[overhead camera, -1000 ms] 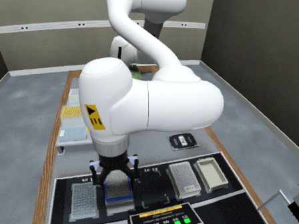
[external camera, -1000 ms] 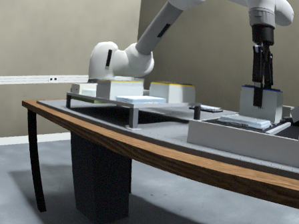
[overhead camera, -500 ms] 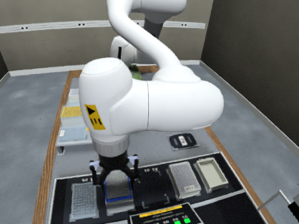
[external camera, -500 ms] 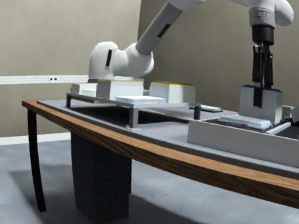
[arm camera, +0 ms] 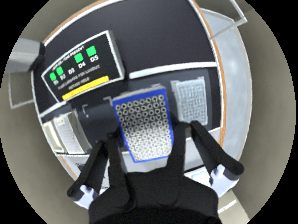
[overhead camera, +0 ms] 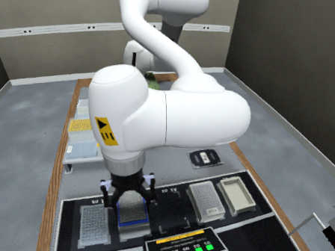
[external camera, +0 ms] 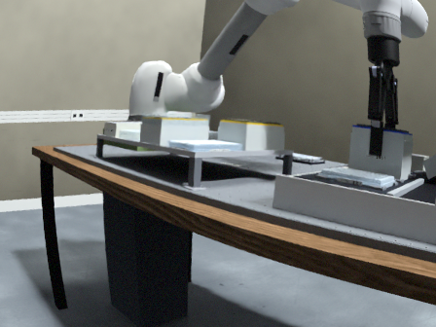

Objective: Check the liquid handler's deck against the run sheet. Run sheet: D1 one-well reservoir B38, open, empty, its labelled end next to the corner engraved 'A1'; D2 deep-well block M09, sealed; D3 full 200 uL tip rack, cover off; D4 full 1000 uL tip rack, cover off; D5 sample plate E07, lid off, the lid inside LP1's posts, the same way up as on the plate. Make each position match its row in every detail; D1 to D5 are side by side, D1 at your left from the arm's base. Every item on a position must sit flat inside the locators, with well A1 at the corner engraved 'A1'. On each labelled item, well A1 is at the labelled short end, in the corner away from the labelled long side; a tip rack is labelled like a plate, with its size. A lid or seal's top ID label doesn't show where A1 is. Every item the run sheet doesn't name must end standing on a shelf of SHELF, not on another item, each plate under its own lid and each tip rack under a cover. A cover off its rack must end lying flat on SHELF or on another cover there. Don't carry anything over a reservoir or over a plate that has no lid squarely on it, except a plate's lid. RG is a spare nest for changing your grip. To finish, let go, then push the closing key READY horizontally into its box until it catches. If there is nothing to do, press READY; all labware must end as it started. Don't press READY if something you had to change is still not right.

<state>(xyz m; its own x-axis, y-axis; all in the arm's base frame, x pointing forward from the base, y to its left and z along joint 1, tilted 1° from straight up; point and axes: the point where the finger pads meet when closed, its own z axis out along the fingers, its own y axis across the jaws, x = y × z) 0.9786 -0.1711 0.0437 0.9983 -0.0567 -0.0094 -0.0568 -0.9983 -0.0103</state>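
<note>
My gripper (overhead camera: 130, 202) (external camera: 378, 146) (arm camera: 146, 121) is shut on a blue-rimmed tip rack (overhead camera: 131, 218) (external camera: 359, 152) (arm camera: 143, 119), its fingers on the two long sides. The rack is upright, cover off, full of tips, over the deck position second from the left in the top view; I cannot tell whether it rests on the deck or hangs just above it. A clear sample plate (overhead camera: 94, 224) (external camera: 357, 176) (arm camera: 189, 99) lies to its left. The slot (overhead camera: 173, 214) to its right is bare. Further right stand a sealed deep-well block (overhead camera: 206, 202) and an open white reservoir (overhead camera: 236, 196).
The shelf (overhead camera: 83, 159) (external camera: 195, 155) at the left holds a yellow-rimmed tip rack (overhead camera: 79, 125) (external camera: 175, 130), a second one (external camera: 250, 135) and a clear flat item (overhead camera: 81, 149) (external camera: 204, 144). A small dark nest (overhead camera: 208, 156) lies behind the deck. A status panel (overhead camera: 183, 243) (arm camera: 76, 70) sits at the front.
</note>
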